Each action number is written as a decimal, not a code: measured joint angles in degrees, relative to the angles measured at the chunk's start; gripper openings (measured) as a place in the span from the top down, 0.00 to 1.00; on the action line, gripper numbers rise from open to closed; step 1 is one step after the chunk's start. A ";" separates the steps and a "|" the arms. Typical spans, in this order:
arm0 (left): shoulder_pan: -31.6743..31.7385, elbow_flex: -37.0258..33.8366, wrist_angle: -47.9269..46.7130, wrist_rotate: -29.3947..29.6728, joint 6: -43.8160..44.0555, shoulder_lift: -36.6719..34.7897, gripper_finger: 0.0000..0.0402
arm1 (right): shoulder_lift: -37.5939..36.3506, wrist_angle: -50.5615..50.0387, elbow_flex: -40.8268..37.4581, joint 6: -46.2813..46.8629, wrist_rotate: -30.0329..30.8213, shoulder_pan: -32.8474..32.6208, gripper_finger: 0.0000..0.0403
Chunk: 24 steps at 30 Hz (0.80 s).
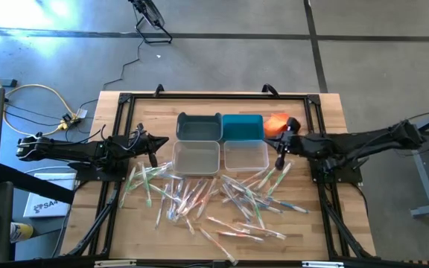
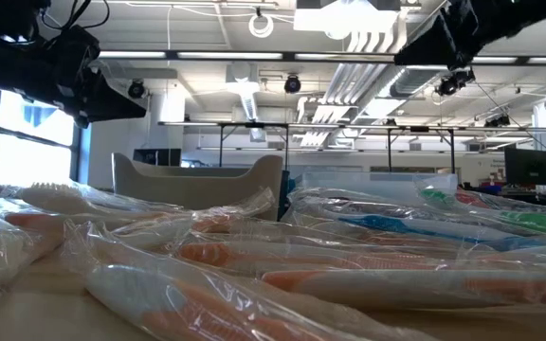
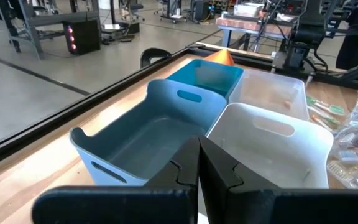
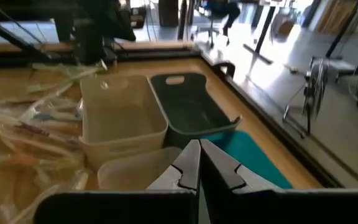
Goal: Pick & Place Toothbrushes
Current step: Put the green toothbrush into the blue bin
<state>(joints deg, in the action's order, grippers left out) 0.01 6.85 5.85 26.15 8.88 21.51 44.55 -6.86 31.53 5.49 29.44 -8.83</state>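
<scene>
We see the left gripper (image 1: 155,151) pressed fully together and holding nothing, raised just left of the four bins (image 1: 221,141), and the right gripper (image 1: 280,160) likewise pinched closed and empty just right of them, beside the orange cloth (image 1: 275,123). The toothbrushes (image 1: 214,199) in clear wrappers lie scattered over the wooden table (image 1: 334,112) in front of the bins, between the arms; neither gripper touches any of them.
</scene>
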 joint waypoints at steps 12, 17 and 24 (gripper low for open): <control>0.00 0.00 0.02 0.02 0.00 -0.02 1.00 | 15.90 -22.08 20.19 14.03 0.38 -5.91 0.99; 0.00 0.00 0.02 0.02 0.39 -0.01 1.00 | 21.91 -29.36 27.56 21.12 -4.11 -8.29 0.99; 0.00 0.00 0.02 0.01 0.42 -0.01 1.00 | 27.99 -32.91 32.76 28.03 -17.25 -9.92 0.99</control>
<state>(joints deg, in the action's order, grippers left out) 0.01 6.85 5.87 26.17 9.30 21.50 72.55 -39.77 64.29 33.52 12.19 -18.74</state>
